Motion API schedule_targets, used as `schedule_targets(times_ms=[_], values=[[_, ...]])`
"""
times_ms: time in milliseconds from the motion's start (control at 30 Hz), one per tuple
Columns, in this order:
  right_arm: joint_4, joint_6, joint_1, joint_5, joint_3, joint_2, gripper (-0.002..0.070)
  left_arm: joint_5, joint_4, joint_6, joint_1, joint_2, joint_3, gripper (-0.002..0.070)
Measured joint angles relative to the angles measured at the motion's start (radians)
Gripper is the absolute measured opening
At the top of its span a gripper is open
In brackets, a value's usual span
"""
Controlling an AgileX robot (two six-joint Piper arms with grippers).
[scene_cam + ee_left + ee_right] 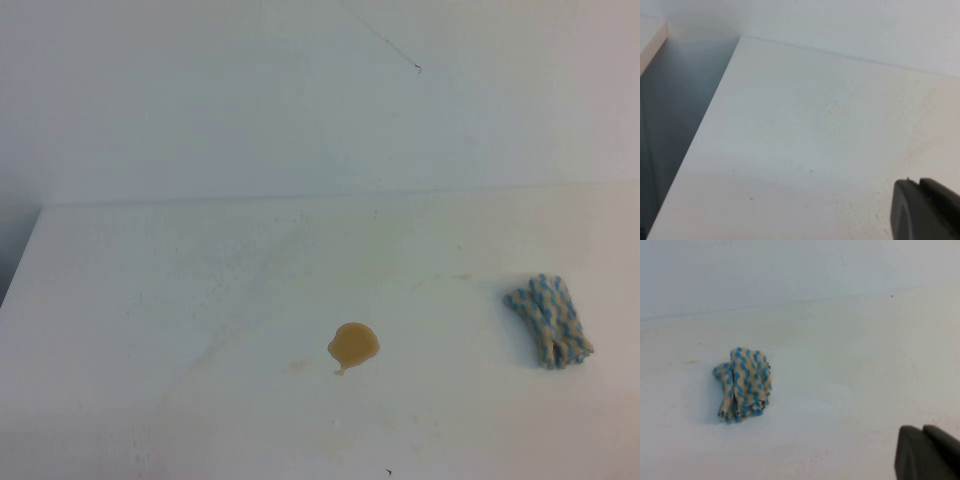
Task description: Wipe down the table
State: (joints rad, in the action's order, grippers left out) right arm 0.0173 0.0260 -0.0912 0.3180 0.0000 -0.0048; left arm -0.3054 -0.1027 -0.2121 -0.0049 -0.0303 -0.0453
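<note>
Beneath both grippers spreads the white table, with a pale wall rising behind it.

The right gripper appears only in its own wrist view, as two dark fingers pressed together with nothing between them. It hangs over bare tabletop. The folded blue-and-beige striped cloth lies flat on the table ahead of this gripper and off to one side, well apart from it and untouched.

The left gripper likewise shows only in its wrist view. Its dark fingers meet at a thin seam, clenched on nothing, above bare, faintly speckled tabletop near the table's left edge.

From the high view, the cloth sits toward the right arm's side. A small tan liquid spill sits near the table's middle, well apart from the cloth. A faint smear lies just beside the spill, on the left arm's side.
</note>
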Motion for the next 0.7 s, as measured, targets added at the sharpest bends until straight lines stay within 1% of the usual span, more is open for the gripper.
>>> schedule_targets(times_ms=[367, 433, 700], values=[[0.0, 0.0, 0.0, -0.023, 0.0, 0.0, -0.0002, 0.0, 0.0, 0.0, 0.0, 0.0, 0.0, 0.0001], [0.0, 0.0, 0.0, -0.083, 0.0, 0.0, -0.0002, 0.0, 0.0, 0.0, 0.0, 0.0, 0.0, 0.0001], [0.0, 0.0, 0.0, -0.467, 0.0, 0.0, -0.0002, 0.0, 0.0, 0.0, 0.0, 0.0, 0.0, 0.0001]])
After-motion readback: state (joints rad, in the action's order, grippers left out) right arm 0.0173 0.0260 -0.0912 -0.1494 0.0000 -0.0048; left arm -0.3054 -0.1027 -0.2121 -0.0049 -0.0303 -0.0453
